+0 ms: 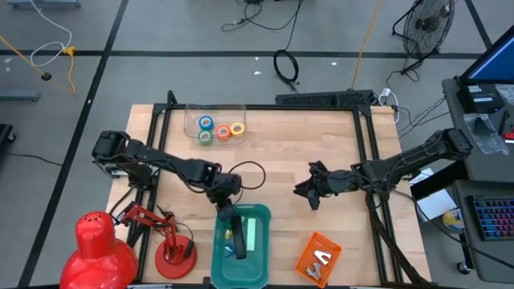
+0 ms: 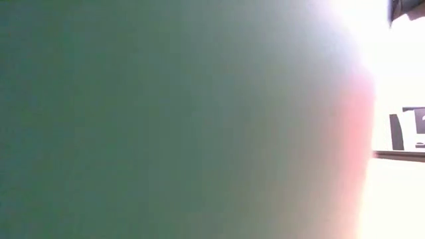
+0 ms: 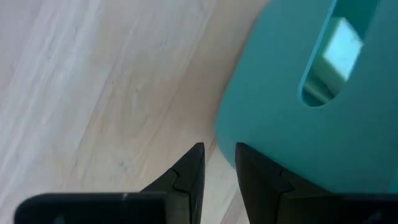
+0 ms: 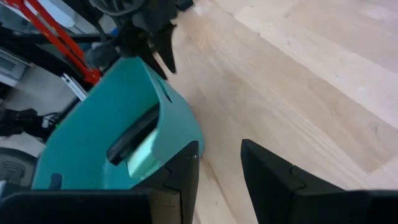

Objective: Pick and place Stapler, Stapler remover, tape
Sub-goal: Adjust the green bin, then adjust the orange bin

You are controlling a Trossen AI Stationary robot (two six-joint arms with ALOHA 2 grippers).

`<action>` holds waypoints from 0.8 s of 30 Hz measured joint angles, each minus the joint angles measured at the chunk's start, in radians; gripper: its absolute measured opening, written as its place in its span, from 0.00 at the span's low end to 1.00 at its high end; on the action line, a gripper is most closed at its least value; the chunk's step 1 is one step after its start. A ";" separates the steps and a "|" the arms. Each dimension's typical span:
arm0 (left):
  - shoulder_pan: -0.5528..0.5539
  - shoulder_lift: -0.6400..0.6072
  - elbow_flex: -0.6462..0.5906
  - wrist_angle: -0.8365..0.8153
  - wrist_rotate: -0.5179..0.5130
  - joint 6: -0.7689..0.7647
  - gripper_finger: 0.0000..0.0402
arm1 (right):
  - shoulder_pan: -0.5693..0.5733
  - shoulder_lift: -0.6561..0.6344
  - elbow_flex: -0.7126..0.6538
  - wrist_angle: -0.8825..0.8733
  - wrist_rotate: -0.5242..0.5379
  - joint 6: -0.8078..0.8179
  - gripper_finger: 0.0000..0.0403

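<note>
Jaws: both empty | surface: wooden table point(image 1: 281, 144) | room: grey floor point(image 1: 161, 32)

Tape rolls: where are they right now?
In the high view the four tape rolls sit clustered in a clear container at the table's far edge, left of centre, well beyond the left gripper by the teal bin.

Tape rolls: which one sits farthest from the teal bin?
The blue tape roll; it lies at the cluster's back-left, while the green, orange and yellow rolls sit nearer the teal bin.
</note>
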 joint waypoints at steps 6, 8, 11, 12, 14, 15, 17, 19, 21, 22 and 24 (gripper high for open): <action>-0.012 -0.005 0.000 -0.015 -0.051 -0.004 0.23 | 0.020 0.000 0.000 -0.013 -0.001 0.002 0.28; -0.002 -0.007 0.000 -0.008 -0.072 -0.004 0.23 | 0.020 0.000 0.000 -0.015 -0.001 0.003 0.28; 0.015 -0.018 0.000 -0.013 -0.107 -0.003 0.23 | 0.022 0.000 0.000 -0.014 -0.001 0.024 0.28; 0.020 -0.032 0.000 -0.016 -0.124 0.000 0.23 | 0.026 0.000 0.000 -0.015 -0.002 0.025 0.28; 0.037 -0.054 0.002 -0.010 -0.160 0.000 0.23 | 0.032 0.000 0.000 -0.020 -0.001 0.026 0.28; 0.046 -0.062 0.002 -0.007 -0.176 -0.005 0.23 | 0.035 0.000 0.000 -0.027 -0.001 0.027 0.28; 0.070 -0.079 0.001 -0.011 -0.199 -0.005 0.23 | 0.038 0.000 0.000 -0.036 0.000 0.027 0.28; 0.092 -0.099 0.002 0.009 -0.215 -0.006 0.23 | 0.041 0.000 0.001 -0.063 -0.002 0.055 0.28; 0.109 -0.119 0.002 0.006 -0.224 0.005 0.23 | 0.056 0.000 0.001 -0.145 -0.003 0.150 0.27; 0.117 -0.124 0.002 0.007 -0.224 0.008 0.23 | 0.069 0.000 0.001 -0.201 -0.011 0.207 0.26; 0.129 -0.134 0.002 0.019 -0.224 0.012 0.23 | 0.106 0.000 0.001 -0.332 -0.052 0.308 0.22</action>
